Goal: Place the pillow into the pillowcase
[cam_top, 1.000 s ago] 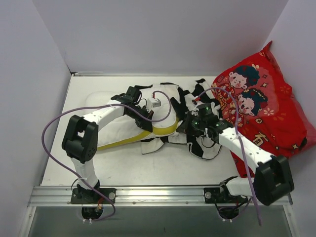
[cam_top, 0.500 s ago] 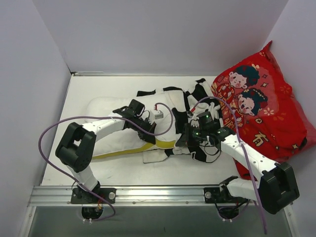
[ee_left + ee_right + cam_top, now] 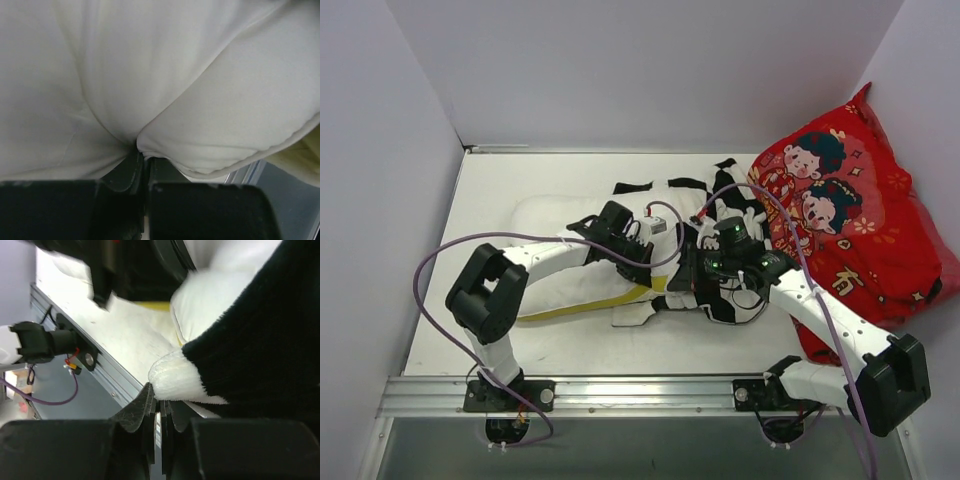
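Overhead view: the pillow (image 3: 555,255) lay flat on the desk (image 3: 650,345), reaching from the 9 o'clock side toward centre, yellow band along its near edge. Its right end met the bunched pillowcase (image 3: 722,305), which sat at about 3 o'clock from it; some of that end appeared to be inside the mouth, but how much could not be told. The red cushion (image 3: 860,230) stood against the wall at 3 o'clock, touching or just beside the case.

The left pincer (image 3: 142,155) was closed tight on a fold of the pillow's cream cover. The right pincer (image 3: 159,401) was closed narrow on a plush white edge of the pillowcase.

Risks noted, as judgement:
- The left grip took only a thin pinch of cover, so a hard push toward 3 o'clock could make it slip.
- The right hold was on the very hem; if it pulled free, the mouth would collapse.
- Both wrists were close together, and their purple cables could snag.
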Controlling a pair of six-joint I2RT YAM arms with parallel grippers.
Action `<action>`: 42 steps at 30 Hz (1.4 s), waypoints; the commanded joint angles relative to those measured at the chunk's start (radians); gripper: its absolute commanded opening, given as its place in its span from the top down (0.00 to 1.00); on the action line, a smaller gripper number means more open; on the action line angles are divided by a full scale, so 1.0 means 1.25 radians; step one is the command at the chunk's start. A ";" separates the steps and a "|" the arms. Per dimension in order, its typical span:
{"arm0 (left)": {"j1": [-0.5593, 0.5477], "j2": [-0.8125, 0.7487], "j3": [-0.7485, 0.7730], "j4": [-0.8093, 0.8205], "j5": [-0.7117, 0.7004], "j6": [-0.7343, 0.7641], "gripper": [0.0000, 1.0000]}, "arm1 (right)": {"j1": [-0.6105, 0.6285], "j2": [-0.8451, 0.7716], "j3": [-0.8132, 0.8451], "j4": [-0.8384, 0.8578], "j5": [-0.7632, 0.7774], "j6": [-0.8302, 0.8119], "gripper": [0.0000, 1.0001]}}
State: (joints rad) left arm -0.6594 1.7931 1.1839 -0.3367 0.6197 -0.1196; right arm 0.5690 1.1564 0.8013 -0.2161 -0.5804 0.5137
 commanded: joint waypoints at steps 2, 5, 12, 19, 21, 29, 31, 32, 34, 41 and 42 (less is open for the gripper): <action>-0.017 -0.056 -0.124 0.077 -0.048 0.024 1.00 | -0.024 -0.006 0.081 -0.028 -0.106 0.022 0.98; -0.015 -0.175 -0.215 0.049 -0.032 0.121 1.00 | -0.081 -0.005 0.095 -0.120 -0.138 -0.038 0.66; -0.079 -0.322 -0.289 -0.059 0.000 0.231 0.75 | -0.167 0.048 0.174 -0.209 -0.100 -0.172 0.52; -0.075 -0.362 -0.173 -0.138 -0.089 0.271 0.47 | -0.175 0.254 0.378 -0.254 0.043 -0.302 0.54; -0.045 -0.362 -0.116 -0.173 -0.102 0.287 0.47 | -0.186 0.299 0.432 -0.290 0.056 -0.315 0.58; -0.043 -0.382 -0.175 -0.163 -0.031 0.556 0.39 | -0.147 0.281 0.451 -0.438 -0.057 -0.243 0.54; -0.044 -0.372 -0.205 -0.113 -0.020 0.571 0.39 | -0.080 0.256 0.452 -0.458 -0.024 -0.250 0.52; -0.044 -0.364 -0.213 -0.094 -0.006 0.571 0.39 | -0.055 0.254 0.452 -0.466 -0.006 -0.272 0.51; -0.048 -0.347 -0.224 -0.050 -0.004 0.558 0.39 | -0.003 0.260 0.440 -0.470 0.033 -0.278 0.51; -0.070 -0.374 -0.294 0.053 0.021 0.560 0.38 | -0.014 0.251 0.316 -0.539 0.113 -0.302 0.50; -0.082 -0.373 -0.302 0.074 0.020 0.558 0.38 | -0.017 0.249 0.310 -0.541 0.111 -0.300 0.50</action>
State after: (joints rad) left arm -0.7349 1.3617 0.8326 -0.3660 0.5968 0.5488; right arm 0.5743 1.4902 1.2217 -0.7937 -0.5125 0.1593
